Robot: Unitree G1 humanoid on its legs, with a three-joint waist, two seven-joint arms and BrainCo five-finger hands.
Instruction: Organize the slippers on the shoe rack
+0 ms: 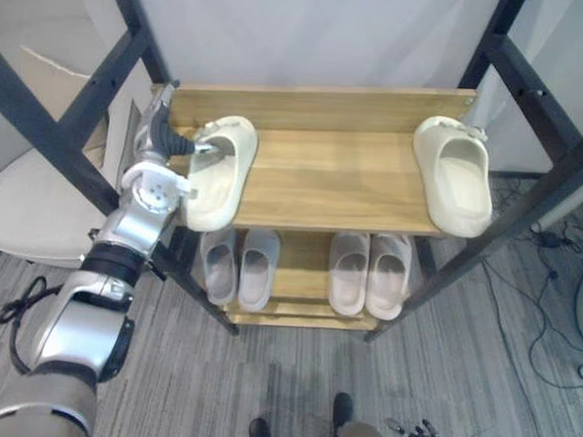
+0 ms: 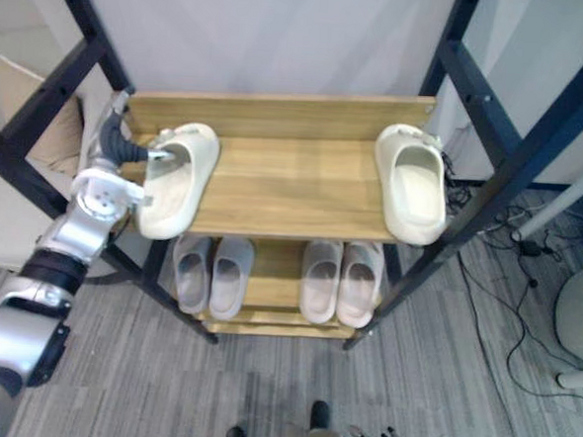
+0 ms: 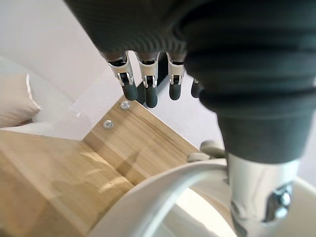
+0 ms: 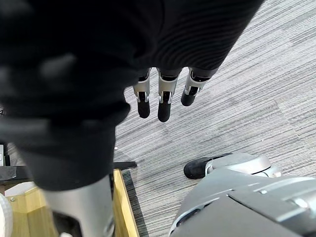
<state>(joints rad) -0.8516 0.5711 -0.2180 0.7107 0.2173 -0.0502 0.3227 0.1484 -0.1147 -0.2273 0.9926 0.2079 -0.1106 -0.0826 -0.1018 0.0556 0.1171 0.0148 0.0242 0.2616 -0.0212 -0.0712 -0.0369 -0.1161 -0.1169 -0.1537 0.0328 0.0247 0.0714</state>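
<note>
Two cream slippers lie on the wooden top shelf (image 1: 334,177) of the shoe rack. One slipper (image 1: 220,175) sits at the left end, its heel hanging over the front edge. The other slipper (image 1: 454,179) sits far off at the right end. My left hand (image 1: 166,137) is against the left slipper's left side, open, its fingers (image 3: 148,89) straight above the shelf and its thumb (image 3: 256,197) reaching into the slipper's opening (image 3: 163,192). My right hand (image 4: 163,101) hangs open over the grey carpet.
Two pairs of grey slippers (image 1: 239,265) (image 1: 367,273) stand side by side on the lower shelf. Black slanted frame posts (image 1: 69,126) (image 1: 530,203) flank the rack. A beige cushioned seat (image 1: 25,202) is at the left. Cables (image 1: 542,323) lie on the floor at the right.
</note>
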